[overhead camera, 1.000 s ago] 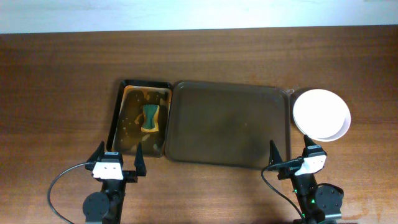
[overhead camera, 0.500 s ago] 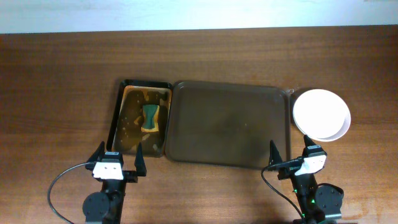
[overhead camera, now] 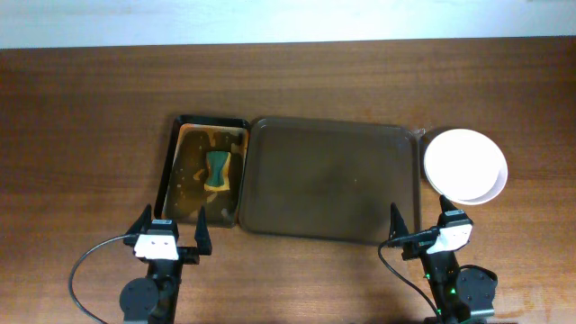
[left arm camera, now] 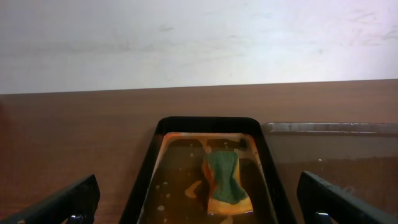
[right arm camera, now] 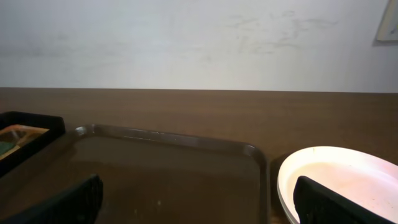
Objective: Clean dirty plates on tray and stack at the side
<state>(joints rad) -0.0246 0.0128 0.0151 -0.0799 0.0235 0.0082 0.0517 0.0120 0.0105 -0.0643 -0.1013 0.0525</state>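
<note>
Wood-grain table (overhead camera: 90, 108); task looks done: tray (overhead camera: 333, 189) bare, plates (overhead camera: 463, 164) stacked just right of it, on the table.
Both arms sit at the near edge; left fingers (overhead camera: 144, 220) and right fingers (overhead camera: 393, 219) are spread wide, holding nothing. Judgement: only a check is left. Confirm the stack clears the tray rim and sits square. Any nudge should go low on the bottom plate, slowly, since glossy plates slide. Overhead shows a lower rim offset toward the near right, which the right wrist view crops. That view hints at layered rims, count unclear. Left wrist view shows no plates, but gives the sponge (left arm camera: 225, 180) close up, lying in the wet, yellow-stained black tray (left arm camera: 208, 122).
</note>
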